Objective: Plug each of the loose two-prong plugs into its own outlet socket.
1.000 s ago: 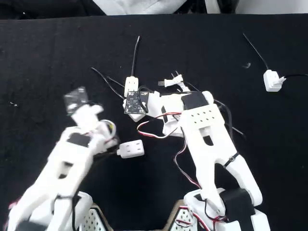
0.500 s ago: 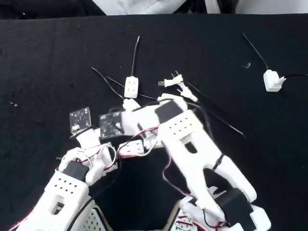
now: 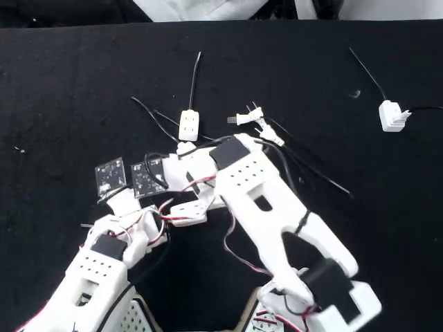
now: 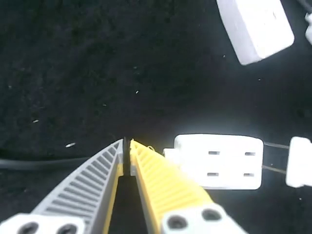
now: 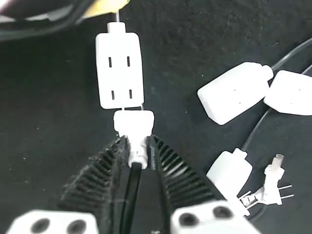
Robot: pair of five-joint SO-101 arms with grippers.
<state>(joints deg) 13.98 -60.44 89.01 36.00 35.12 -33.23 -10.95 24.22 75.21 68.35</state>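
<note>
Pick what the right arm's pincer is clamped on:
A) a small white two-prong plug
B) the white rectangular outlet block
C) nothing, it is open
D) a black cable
A: in the right wrist view the right pincer is closed on the small white two-prong plug, whose thin prongs reach towards the end of the white rectangular outlet block lying just ahead of it.

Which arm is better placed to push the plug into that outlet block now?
Right. The right gripper is shut on the plug, whose prongs point into the end of the outlet block. The left gripper sits closed at the block's opposite end, holding no plug.
</note>
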